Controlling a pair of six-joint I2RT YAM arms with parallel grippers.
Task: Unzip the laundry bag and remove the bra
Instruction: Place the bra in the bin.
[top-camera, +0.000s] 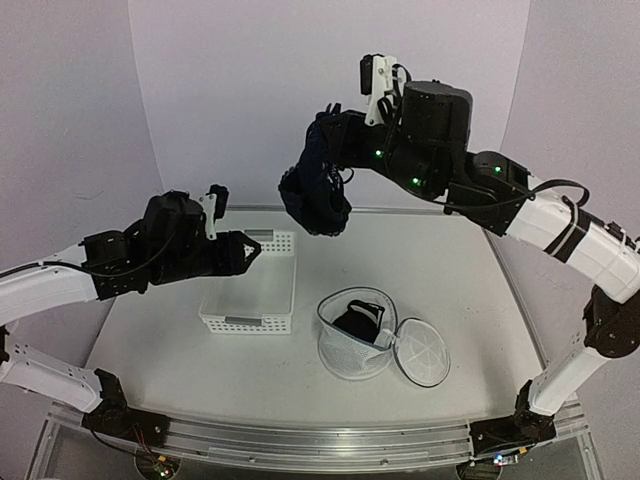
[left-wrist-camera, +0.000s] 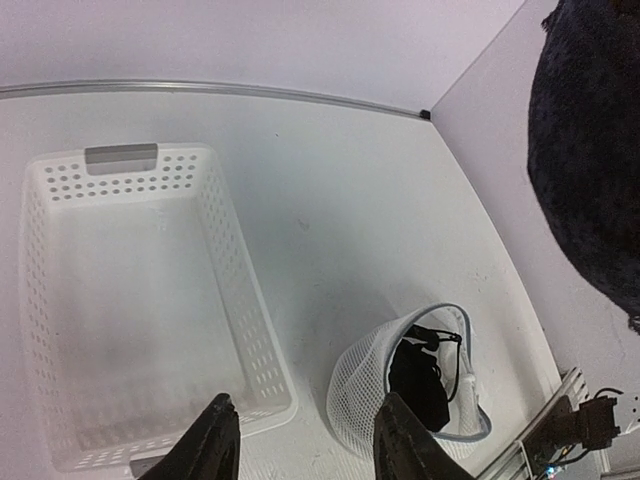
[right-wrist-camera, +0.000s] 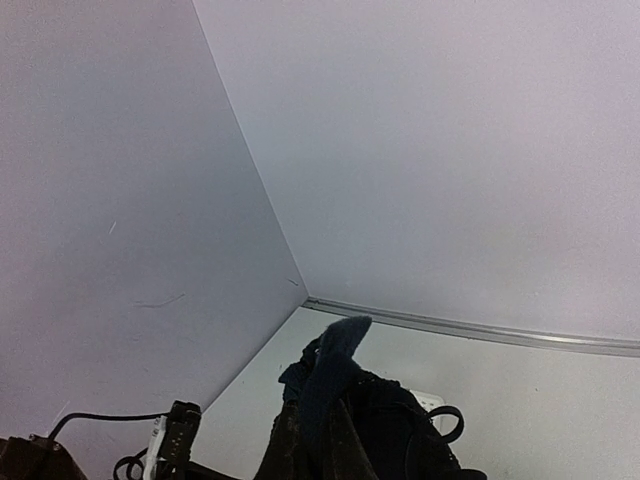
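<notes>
Tabletop (top-camera: 450, 270) bare behind and right of the laundry bag (top-camera: 345, 358): open passage. White basket (top-camera: 246, 322) stands just left of it, narrow gap between. Bag mouth faces up, open from above; flap (top-camera: 420, 352) lies flat at its right. Bra (top-camera: 315, 195) hangs high over the rear tabletop, obstructing mid-air centre.

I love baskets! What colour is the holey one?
The basket is white, clearest in left wrist view.

White perforated basket (top-camera: 245, 323) upright on white table (top-camera: 450, 270), left of centre.
</notes>
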